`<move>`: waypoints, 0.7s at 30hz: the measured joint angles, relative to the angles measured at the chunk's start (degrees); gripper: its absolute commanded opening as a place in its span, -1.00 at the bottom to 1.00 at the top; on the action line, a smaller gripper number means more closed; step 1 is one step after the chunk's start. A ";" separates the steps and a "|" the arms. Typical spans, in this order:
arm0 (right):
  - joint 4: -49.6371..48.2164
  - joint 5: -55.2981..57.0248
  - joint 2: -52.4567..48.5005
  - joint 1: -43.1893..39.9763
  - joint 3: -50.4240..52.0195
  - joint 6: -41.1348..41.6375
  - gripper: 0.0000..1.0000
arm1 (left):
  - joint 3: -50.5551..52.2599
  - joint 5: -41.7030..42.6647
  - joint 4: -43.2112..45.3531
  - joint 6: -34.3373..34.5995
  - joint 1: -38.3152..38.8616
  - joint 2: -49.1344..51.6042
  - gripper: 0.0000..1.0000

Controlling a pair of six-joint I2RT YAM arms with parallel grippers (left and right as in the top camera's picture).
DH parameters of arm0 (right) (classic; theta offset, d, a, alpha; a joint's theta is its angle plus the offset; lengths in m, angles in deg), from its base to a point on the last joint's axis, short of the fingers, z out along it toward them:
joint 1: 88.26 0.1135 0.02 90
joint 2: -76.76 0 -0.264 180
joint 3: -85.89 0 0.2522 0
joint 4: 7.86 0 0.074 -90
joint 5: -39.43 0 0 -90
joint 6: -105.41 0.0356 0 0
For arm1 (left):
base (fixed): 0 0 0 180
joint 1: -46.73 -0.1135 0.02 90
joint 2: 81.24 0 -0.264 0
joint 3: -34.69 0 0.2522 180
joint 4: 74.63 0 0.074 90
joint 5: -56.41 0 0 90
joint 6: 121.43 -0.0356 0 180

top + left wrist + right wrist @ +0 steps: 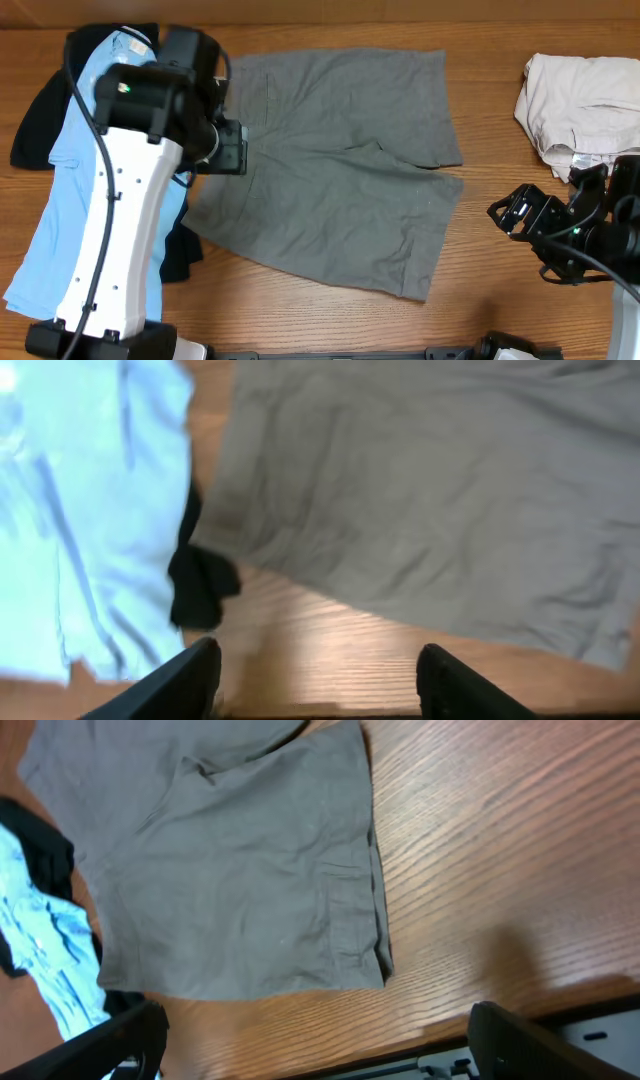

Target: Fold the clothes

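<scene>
At my far left a black shirt (33, 135) lies crumpled on the bench (330, 325), and the blue shirt (55, 210) is draped over it, running down toward the near edge. A dark corner of the black shirt pokes out from under the blue one on the side toward the shorts.

My left arm reaches up over the blue shirt. My left pincer (318, 652) is released, its jaws wide apart and nothing between them. Through its camera, bare wood lies under the gap. The near edge of the shorts (330, 170) runs slantwise just beyond the fingertips, not touching them. The blue shirt fills that view's left side.

The shorts are spread flat in the middle of the bench, lightly wrinkled. The waistband is toward my left arm and the two legs point toward my right. The shorts' left edge sits right by the two shirts.

My right pincer (315, 1017) is released too, jaws far apart and empty. It hangs over bare bench, off the shorts and to the right of the nearer leg's hem. In its camera that hem lies ahead of the fingers, with wood grain between.

Farthest right, at the back corner, the beige garment (585, 95) sits in a loose heap, well apart from the shorts and just behind my right arm.
</scene>
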 measured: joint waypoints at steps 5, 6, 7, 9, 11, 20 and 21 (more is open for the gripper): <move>-2.32 -0.04 0.39 0.20 3.96 4.79 1.00 | 11.96 -4.98 4.68 13.46 0.87 -6.23 0.38; -3.23 -0.39 0.33 0.20 5.22 5.42 1.00 | 15.74 -5.53 6.67 17.03 0.87 -8.26 0.44; -4.15 -0.83 0.24 0.20 6.38 5.95 1.00 | 19.26 -5.90 8.41 20.37 0.87 -9.99 0.51; -6.62 -2.14 0.15 0.20 9.09 6.64 1.00 | 26.86 -6.38 12.52 27.71 0.87 -13.31 0.66; -8.85 -3.45 0.07 0.20 11.72 7.08 1.00 | 33.99 -6.75 16.04 34.82 0.85 -15.63 0.84; -16.09 -6.71 0.00 0.76 19.15 8.07 0.89 | 59.49 -7.17 38.91 58.58 -4.52 -17.38 1.00; -16.55 -6.93 0.00 1.29 19.26 8.11 0.89 | 61.16 -6.97 41.48 59.54 -5.75 -17.38 1.00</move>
